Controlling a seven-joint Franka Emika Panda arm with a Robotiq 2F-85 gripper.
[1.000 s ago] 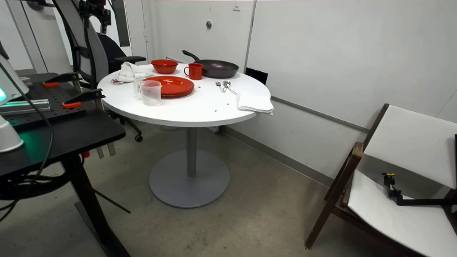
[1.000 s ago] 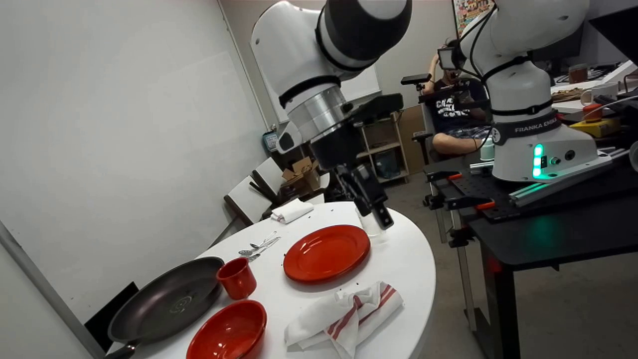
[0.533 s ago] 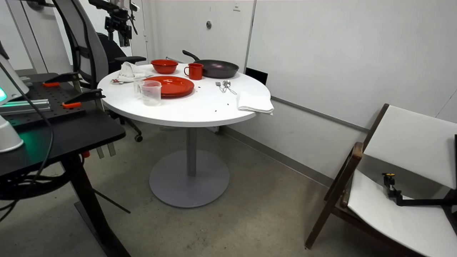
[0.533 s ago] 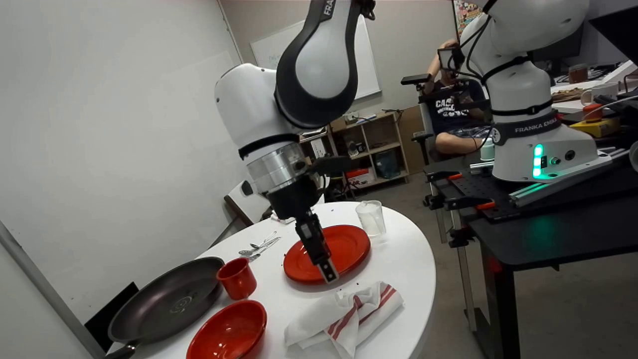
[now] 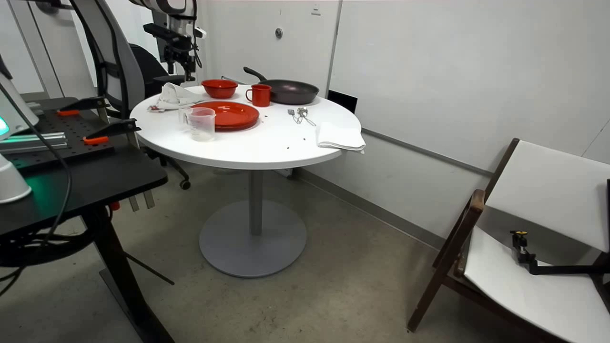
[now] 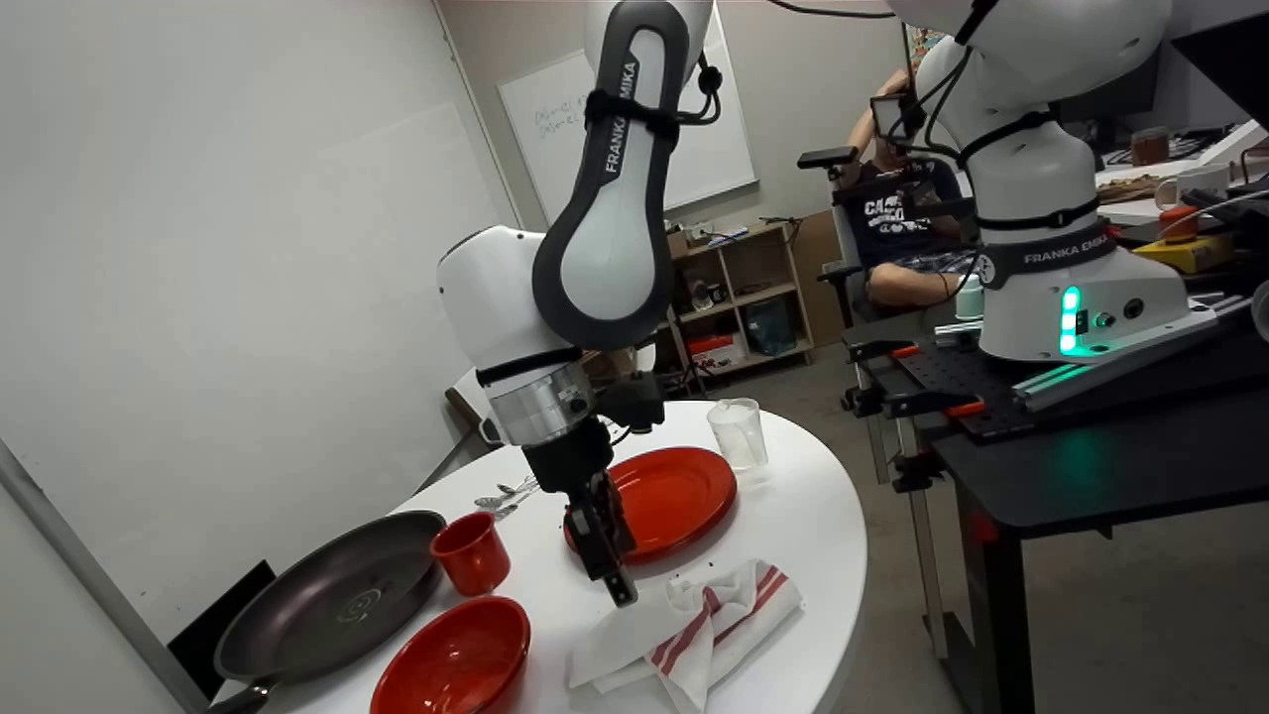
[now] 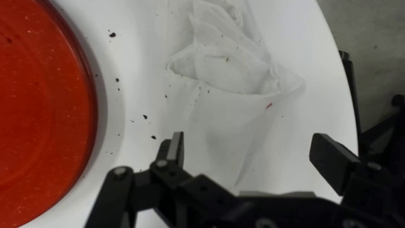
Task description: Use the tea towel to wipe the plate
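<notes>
The tea towel [image 6: 714, 625] is white with red stripes and lies crumpled on the round white table. It also shows in an exterior view [image 5: 174, 96] and in the wrist view [image 7: 227, 72]. The red plate [image 6: 679, 496] lies flat beside the towel; it shows in an exterior view [image 5: 236, 113] and at the left of the wrist view [image 7: 41, 104]. My gripper [image 7: 248, 137] is open and empty, above the towel's near part. In both exterior views the gripper [image 6: 621, 585] [image 5: 180, 75] is over the table, above the towel.
A red bowl [image 6: 451, 654], red mug [image 6: 473, 555] and dark frying pan [image 6: 327, 605] stand beside the towel and plate. A clear plastic cup [image 5: 202, 125] stands at the plate's edge. Cutlery [image 5: 300, 114] and a folded white cloth [image 5: 339, 137] lie farther along the table.
My gripper has moved from my side of the table in toward the towel, and has come down lower. The towel and plate have not moved.
</notes>
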